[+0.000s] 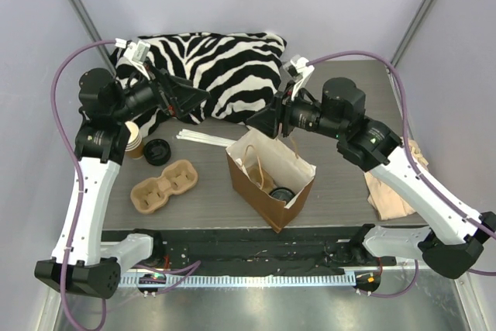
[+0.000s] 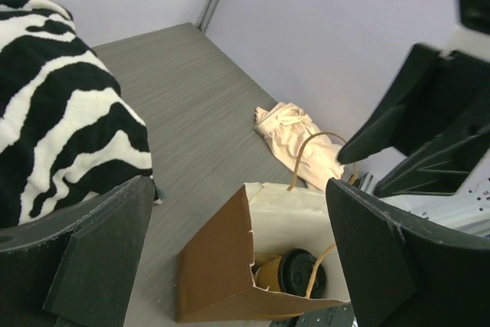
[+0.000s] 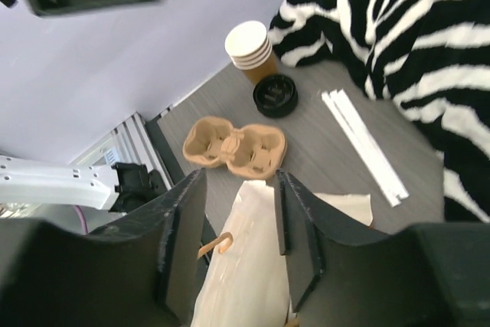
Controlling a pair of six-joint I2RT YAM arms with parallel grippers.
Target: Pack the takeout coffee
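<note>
The takeout coffee [image 1: 281,193], a brown cup with a black lid, lies on its side at the bottom of the open brown paper bag [image 1: 260,187] in the middle of the table. In the left wrist view the coffee [image 2: 295,272] shows inside the bag [image 2: 214,273]. My right gripper [image 1: 263,119] hangs over the bag's back rim. Its jaws [image 3: 239,181] stand apart on either side of the bag's white inner wall [image 3: 245,281], with a gap on both sides. My left gripper [image 1: 194,100] is wide open and empty above the pillow's front, left of the bag [image 2: 239,189].
A pulp cup carrier [image 1: 163,186] lies left of the bag. Behind it are a loose black lid [image 1: 157,151] and a stack of lidless cups [image 1: 133,139]. White sticks [image 1: 205,139] lie by the zebra pillow [image 1: 225,67]. A beige cloth [image 1: 391,191] sits at the right.
</note>
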